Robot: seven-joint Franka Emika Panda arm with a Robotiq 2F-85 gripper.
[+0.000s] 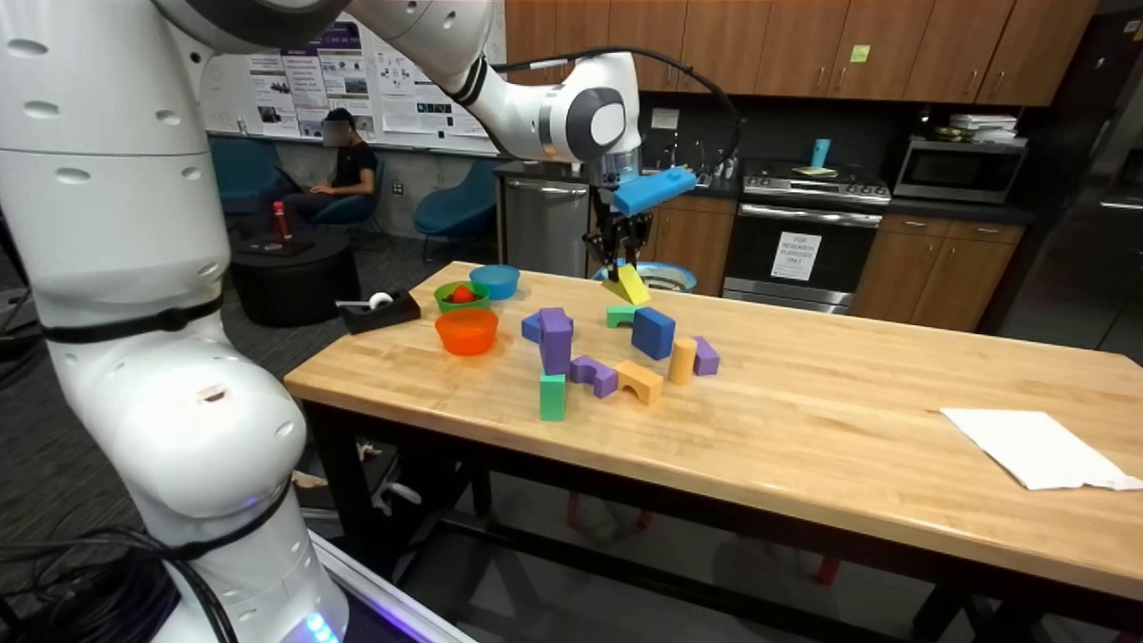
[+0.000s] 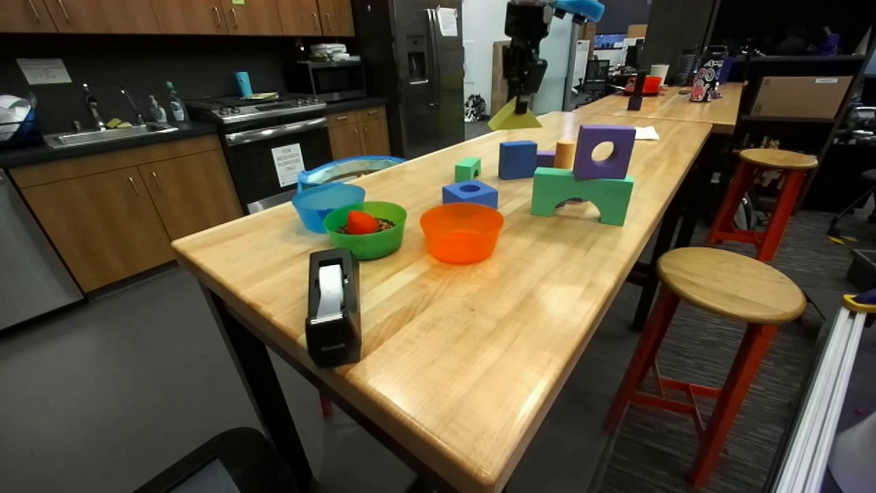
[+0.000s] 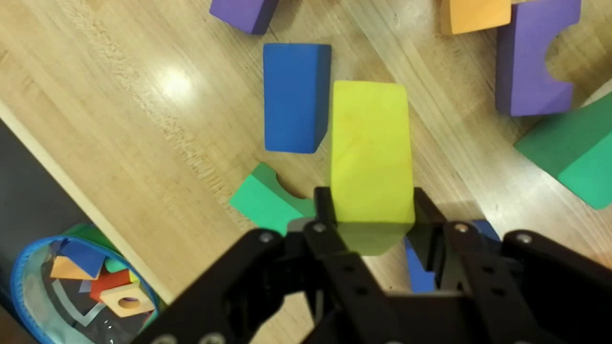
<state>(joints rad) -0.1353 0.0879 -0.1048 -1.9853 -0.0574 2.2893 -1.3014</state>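
Observation:
My gripper (image 3: 368,205) is shut on a yellow wedge-like block (image 3: 372,148) and holds it above the table, apart from the other blocks. The held block also shows in both exterior views (image 1: 631,284) (image 2: 514,118). In the wrist view, a blue block (image 3: 289,98) and a small green arch (image 3: 267,203) are beside and below it. A blue block with a hole (image 2: 469,194) is partly hidden by the gripper in the wrist view. A purple block with a hole (image 2: 585,154) stands on a larger green arch (image 2: 547,192). A purple arch (image 1: 594,375), orange arch (image 1: 639,381) and orange cylinder (image 1: 682,360) are nearby.
Orange (image 2: 462,233), green (image 2: 369,239) and blue (image 2: 327,204) bowls stand near the table's end; the green one holds a red object. A black tape dispenser (image 2: 333,308) sits at the edge. A blue-rimmed tub of blocks (image 3: 24,272) is beside the table. White paper (image 1: 1036,446) lies farther along.

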